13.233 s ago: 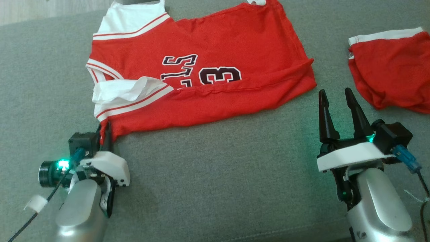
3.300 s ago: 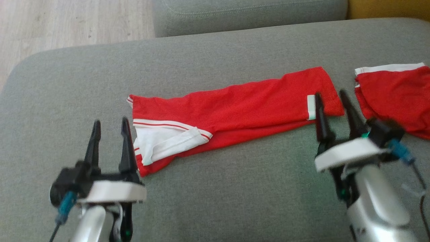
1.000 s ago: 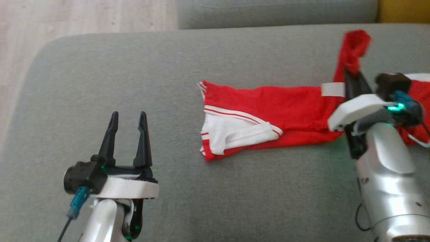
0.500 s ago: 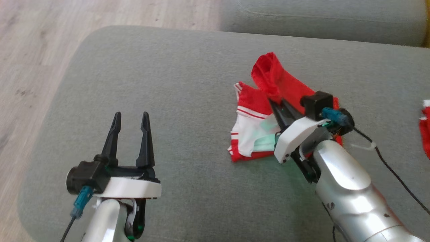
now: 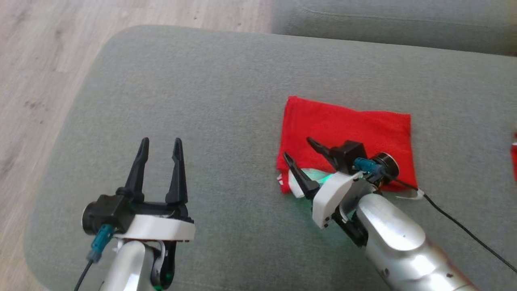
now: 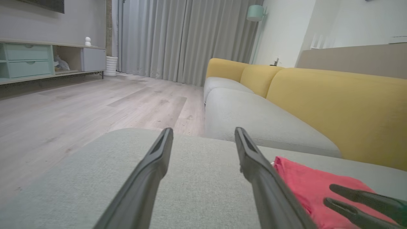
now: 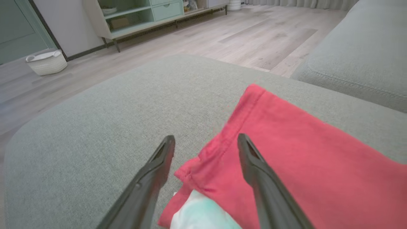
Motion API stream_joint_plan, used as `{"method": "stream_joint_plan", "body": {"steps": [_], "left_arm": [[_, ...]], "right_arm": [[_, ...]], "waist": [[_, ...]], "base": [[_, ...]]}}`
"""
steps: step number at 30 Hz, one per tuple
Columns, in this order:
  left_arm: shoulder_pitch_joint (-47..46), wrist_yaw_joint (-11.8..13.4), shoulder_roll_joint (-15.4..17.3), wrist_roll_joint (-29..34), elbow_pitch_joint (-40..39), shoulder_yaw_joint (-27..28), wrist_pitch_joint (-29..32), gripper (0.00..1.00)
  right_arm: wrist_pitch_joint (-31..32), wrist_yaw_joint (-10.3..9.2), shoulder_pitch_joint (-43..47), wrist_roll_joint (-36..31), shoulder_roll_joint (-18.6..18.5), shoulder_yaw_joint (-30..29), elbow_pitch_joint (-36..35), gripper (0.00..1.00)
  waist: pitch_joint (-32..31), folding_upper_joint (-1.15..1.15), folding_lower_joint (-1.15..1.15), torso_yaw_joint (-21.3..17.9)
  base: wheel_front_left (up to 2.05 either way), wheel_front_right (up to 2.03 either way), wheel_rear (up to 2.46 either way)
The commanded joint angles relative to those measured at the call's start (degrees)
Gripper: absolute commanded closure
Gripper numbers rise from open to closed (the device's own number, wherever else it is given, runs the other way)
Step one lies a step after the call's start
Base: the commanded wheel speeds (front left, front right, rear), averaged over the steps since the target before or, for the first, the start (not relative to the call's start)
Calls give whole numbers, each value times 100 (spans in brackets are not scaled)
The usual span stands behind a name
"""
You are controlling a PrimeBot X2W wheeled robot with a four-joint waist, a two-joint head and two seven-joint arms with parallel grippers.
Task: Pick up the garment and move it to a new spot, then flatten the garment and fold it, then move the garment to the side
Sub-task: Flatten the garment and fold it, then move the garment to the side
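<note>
Near edge of the grey cushion (image 5: 210,242), left side: left gripper (image 5: 161,140) hovers over bare fabric with its fingers spread and nothing between them. It is well apart from the cloth.

Near edge, right of middle: right gripper (image 5: 297,147) also has its fingers spread and holds nothing. They point toward the cushion's far-left corner and straddle the near-left corner of the red garment (image 5: 351,125). White trim (image 7: 197,216) peeks out from under the top layer there.

The red garment lies folded into a flat rectangle, mid-depth on the cushion and right of its middle. Its long axis runs roughly parallel to the cushion's near edge.

Judgement: folding looks done and the shift to the side remains. The right arm is clearly nearer. The left would have to cross open cushion to reach the garment's short left edge.
</note>
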Motion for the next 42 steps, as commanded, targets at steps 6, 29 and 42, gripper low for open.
{"method": "stream_joint_plan", "body": {"steps": [6,29,42], "left_arm": [[-227,-139,19,50,-128,161,-53,0],[304,46,19,325,-200,677,-54,0],[219,28,19,270,-204,546,-54,0]], "right_arm": [[-516,-5,-274,-148,71,-306,-170,0],[-808,-5,1739,-1085,71,-3431,-2159,0],[-809,-5,1676,-1020,71,-3466,-2096,0]], "waist": [[-108,0,0,-371],[-240,0,0,-1537],[-93,0,0,-1313]], "base": [[0,0,0],[0,0,0],[0,0,0]]}}
